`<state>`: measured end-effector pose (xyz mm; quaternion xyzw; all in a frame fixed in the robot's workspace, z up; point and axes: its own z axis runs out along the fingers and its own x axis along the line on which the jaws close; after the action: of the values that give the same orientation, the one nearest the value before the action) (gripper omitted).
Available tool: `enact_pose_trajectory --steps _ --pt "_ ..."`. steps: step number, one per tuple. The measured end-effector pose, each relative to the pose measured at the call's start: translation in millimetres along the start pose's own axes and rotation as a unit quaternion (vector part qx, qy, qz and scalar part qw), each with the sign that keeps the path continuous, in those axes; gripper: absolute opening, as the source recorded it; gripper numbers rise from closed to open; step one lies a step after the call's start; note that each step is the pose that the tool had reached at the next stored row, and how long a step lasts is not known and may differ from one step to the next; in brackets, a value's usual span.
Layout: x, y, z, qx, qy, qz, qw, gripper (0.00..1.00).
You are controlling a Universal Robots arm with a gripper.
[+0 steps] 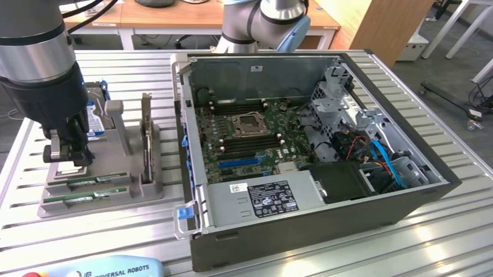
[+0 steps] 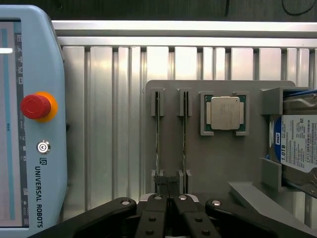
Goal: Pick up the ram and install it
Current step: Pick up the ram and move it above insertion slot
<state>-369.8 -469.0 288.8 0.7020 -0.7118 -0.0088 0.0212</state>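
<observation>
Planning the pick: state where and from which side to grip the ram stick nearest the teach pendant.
Grip the ram stick mid-length by its upper long edge, coming straight down, fingers on its two flat faces. It stands on edge in the grey holder, ends caught in slotted posts, so probably only the middle is free. The second stick stands apart beside it.

1. Table (image 1: 454, 234): slotted aluminium profile top with parallel grooves.
2. Grey fixture tray (image 1: 127, 170): lies flat on the table, toward the exterior view's left.
3. Open computer case (image 1: 308, 231): rests on the table just beside the tray, toward the exterior view's right.
4. Pale blue teach pendant (image 2: 44, 163): lies on the table near the tray, red button facing up.
</observation>
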Motion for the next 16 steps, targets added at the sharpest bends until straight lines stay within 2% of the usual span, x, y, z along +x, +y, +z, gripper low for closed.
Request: enact_pose_trajectory --steps 8,10,11,13,16 --pt "0.0 0.0 0.0 0.0000 0.0000 0.000 1.0000 0.11" --pt "0.0 0.0 0.0 0.0000 0.0000 0.000 1.0000 0.23" --pt "0.1 0.0 0.0 0.0000 0.0000 0.000 1.0000 0.23" --pt "0.0 0.0 0.0 0.0000 0.0000 0.000 1.0000 0.36" --pt "0.1 0.0 0.1 0.0000 0.0000 0.000 1.0000 0.36"
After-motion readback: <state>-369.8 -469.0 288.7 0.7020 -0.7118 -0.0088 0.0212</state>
